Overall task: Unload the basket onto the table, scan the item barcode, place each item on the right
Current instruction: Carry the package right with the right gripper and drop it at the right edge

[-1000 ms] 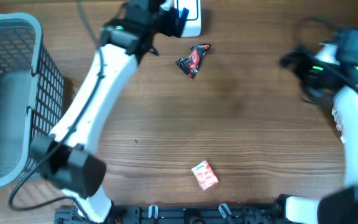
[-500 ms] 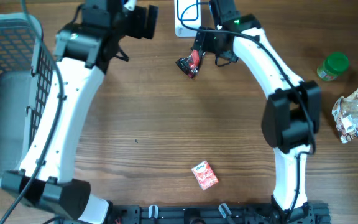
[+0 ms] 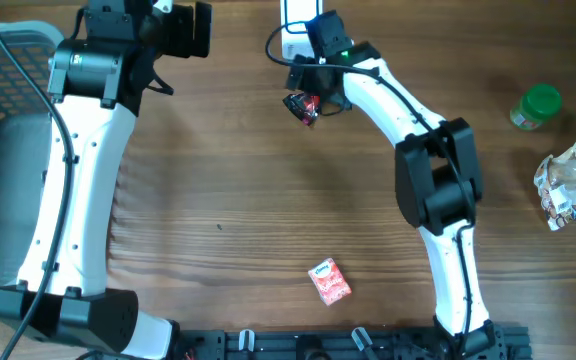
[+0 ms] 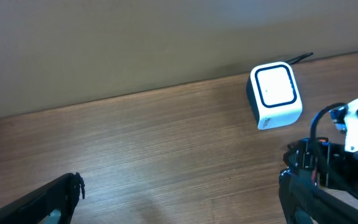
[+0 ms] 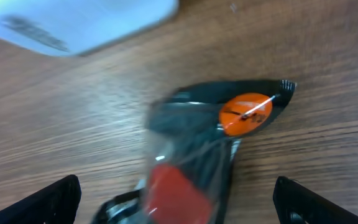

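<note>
Light, soft and likely slippery, the crinkled dark snack packet (image 5: 210, 149) lies on the worktop (image 3: 268, 220) near the white barcode scanner (image 3: 296, 20), under the right fingers (image 5: 55, 196), spread wide and empty like the left fingers (image 4: 55, 193), and is best pinched across its bunched middle.

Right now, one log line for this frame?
left gripper: open, empty | right gripper: open, over snack packet, not gripping | scanner: untouched

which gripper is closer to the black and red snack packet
Right. The right gripper hangs open directly over the packet. The left gripper is well off to the packet's left, over bare table.
</note>
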`<act>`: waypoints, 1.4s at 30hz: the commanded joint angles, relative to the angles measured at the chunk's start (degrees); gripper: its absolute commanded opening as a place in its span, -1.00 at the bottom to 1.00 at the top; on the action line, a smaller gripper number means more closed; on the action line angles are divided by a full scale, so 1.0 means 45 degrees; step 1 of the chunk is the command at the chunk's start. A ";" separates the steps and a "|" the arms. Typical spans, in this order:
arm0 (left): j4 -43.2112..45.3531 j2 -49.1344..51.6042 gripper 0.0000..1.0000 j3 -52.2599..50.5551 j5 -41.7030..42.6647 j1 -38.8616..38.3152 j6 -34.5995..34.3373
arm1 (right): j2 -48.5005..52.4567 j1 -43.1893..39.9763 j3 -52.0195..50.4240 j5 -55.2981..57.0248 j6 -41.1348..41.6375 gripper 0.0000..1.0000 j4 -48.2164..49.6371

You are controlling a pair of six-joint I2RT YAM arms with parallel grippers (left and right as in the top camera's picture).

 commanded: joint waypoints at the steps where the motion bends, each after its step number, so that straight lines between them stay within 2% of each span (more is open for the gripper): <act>1: -0.0044 -0.0189 1.00 0.0083 -0.0039 0.0102 0.0248 | 0.0199 -0.0044 0.0170 0.0971 0.0350 0.99 0.0078; 3: -0.0097 -0.0189 1.00 0.0083 -0.0039 0.0102 0.0248 | 0.0277 -0.0044 0.0170 0.1175 0.0311 0.97 -0.0039; 4: -0.0102 -0.0189 1.00 0.0083 -0.0039 0.0102 0.0248 | 0.0364 -0.0044 0.0170 0.1171 0.0316 0.89 -0.0087; 5: -0.0102 -0.0189 1.00 0.0083 -0.0039 0.0107 0.0248 | 0.0476 -0.0044 0.0170 0.1166 0.0311 0.71 -0.0151; 7: -0.0107 -0.0189 1.00 0.0083 -0.0039 0.0107 0.0248 | 0.0627 -0.0044 0.0170 0.1117 0.0306 0.53 -0.0306; 13: -0.0112 -0.0189 1.00 0.0083 -0.0039 0.0102 0.0243 | 0.0738 -0.0044 0.0170 0.1025 -0.0029 0.30 -0.0568; 15: -0.0155 -0.0189 1.00 0.0083 -0.0039 0.0102 0.0243 | 0.0738 -0.0044 0.0170 0.0928 -0.0034 0.29 -0.0466; 17: -0.0194 -0.0189 1.00 0.0083 -0.0034 0.0102 0.0243 | 0.0738 -0.0044 0.0170 0.0670 -0.0019 0.10 -0.0301; 25: -0.0248 -0.0189 1.00 0.0083 -0.0034 0.0102 0.0243 | 0.0738 -0.0044 0.0170 0.0350 -0.0019 -0.26 0.0015; 30: -0.0253 -0.0180 1.00 0.0083 -0.0034 0.0102 0.0238 | 0.0539 -0.0063 0.0170 0.0257 -0.0024 -0.33 0.0112; 34: -0.0253 -0.0063 1.00 0.0083 -0.0034 0.0102 0.0233 | -0.0515 -0.0219 0.0170 0.0272 -0.0369 -0.35 -0.0102; 42: -0.0291 -0.0044 1.00 0.0083 -0.0029 0.0102 0.0189 | -0.1821 -0.0923 0.0170 0.0457 -0.0685 -0.44 -0.1268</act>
